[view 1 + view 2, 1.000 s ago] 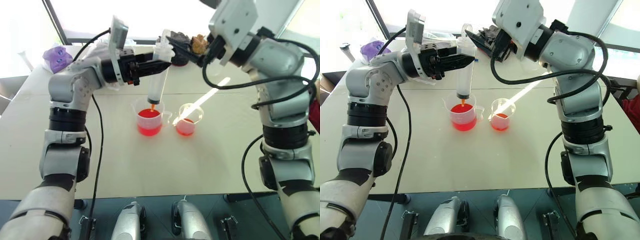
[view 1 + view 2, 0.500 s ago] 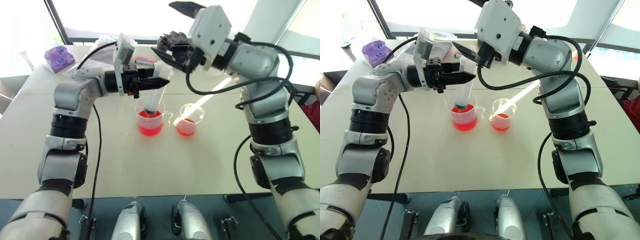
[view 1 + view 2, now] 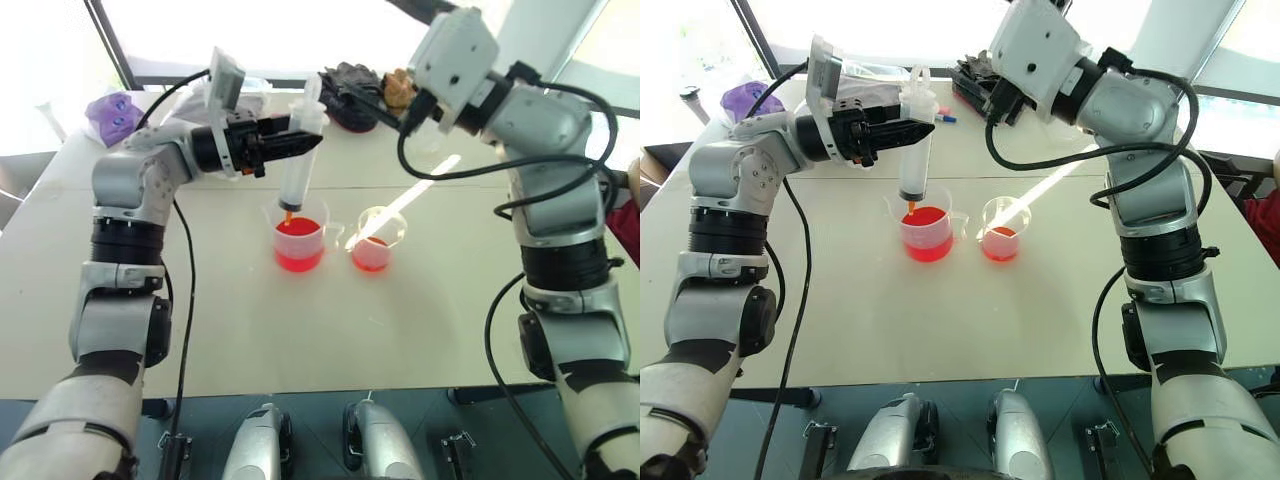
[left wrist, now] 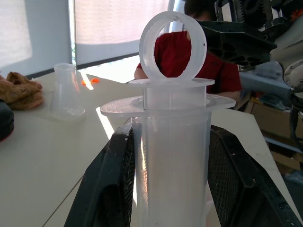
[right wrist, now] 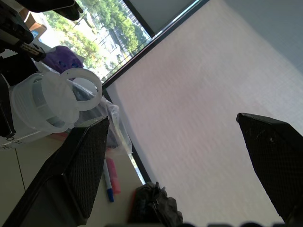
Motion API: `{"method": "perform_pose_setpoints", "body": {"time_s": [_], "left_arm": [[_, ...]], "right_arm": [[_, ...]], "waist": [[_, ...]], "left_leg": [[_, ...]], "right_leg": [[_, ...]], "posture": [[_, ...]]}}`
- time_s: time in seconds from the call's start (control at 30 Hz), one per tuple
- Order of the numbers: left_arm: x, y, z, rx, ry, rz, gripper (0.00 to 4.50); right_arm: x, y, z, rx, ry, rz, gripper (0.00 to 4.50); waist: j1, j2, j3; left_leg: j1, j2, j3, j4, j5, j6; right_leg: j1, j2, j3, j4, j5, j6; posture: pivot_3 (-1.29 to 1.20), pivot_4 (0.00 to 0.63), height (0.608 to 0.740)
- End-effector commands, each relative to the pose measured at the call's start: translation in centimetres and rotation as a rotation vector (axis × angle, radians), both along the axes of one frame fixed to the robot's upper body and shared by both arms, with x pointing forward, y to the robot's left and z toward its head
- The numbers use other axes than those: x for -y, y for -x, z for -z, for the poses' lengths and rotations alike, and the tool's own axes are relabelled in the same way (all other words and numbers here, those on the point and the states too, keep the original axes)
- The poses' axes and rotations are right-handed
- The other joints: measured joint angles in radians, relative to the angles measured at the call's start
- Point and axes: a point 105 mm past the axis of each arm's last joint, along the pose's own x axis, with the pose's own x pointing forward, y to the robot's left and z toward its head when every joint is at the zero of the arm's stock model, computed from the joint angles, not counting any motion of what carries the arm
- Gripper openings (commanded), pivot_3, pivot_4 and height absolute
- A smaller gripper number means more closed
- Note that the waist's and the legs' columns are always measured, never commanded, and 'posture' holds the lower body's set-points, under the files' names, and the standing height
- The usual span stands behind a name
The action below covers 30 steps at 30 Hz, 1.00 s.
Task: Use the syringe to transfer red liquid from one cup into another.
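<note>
The left gripper [image 3: 923, 124] is clamped on the barrel of the syringe [image 3: 912, 150], which stands nearly upright with its orange tip just above the red liquid [image 3: 926, 220] in the handled beaker [image 3: 928, 232]. In the left wrist view the black fingers [image 4: 111, 182] press both sides of the clear barrel, the ring of the plunger above them; the barrel's lower end is cut off there. The right gripper [image 5: 180, 165] stands wide open beside the plunger ring, holding nothing; in the head views its fingertips are hard to make out against dark clutter behind. The smaller cup [image 3: 1002, 232], just beside the beaker, holds a shallow red layer. Both stand on a pale table [image 3: 940, 320] crossed by a sun streak, before bright windows. A person in red [image 4: 189, 59] sits beyond the table, partly hidden by the syringe.
</note>
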Motion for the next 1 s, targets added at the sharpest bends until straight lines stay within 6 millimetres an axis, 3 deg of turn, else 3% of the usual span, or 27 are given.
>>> {"method": "perform_pose_setpoints", "body": {"time_s": [0.03,0.37,0.8,1.0], "left_arm": [[0.3,0.6,-1.9,0.073,0.024,0.021,1.6],[1.4,0.9,-0.7,0.063,-0.013,0.069,1.6],[1.5,0.6,1.6,0.067,-0.107,0.077,1.6],[1.1,0.5,2.8,0.072,-0.126,0.057,1.6]], "right_arm": [[-0.4,0.6,-1.0,0.057,-0.008,-0.013,4.5],[-3.0,0.9,0.0,0.025,-0.007,-0.099,4.5],[-4.0,-0.3,1.2,0.056,0.072,-0.097,4.5],[-4.8,0.3,1.6,0.076,0.106,-0.12,4.5]], "waist": [[0.0,0.0,0.0],[0.001,0.0,0.0],[0.0,0.0,0.0],[0.0,0.0,0.0]], "left_leg": [[0.0,0.0,0.0,0.0,0.0,0.0],[0.0,0.0,0.0,0.0,0.0,0.0],[0.0,0.0,0.0,0.0,0.0,0.0],[0.0,0.0,0.0,0.0,0.0,0.0]], "right_leg": [[0.0,0.0,0.0,0.0,0.0,0.0],[0.0,0.0,0.0,0.0,0.0,0.0],[0.0,0.0,0.0,0.0,0.0,0.0],[0.0,0.0,0.0,0.0,0.0,0.0]], "posture": [[0.0,0.15,0.74],[0.0,0.15,0.74],[0.0,0.15,0.74],[0.0,0.15,0.74]]}}
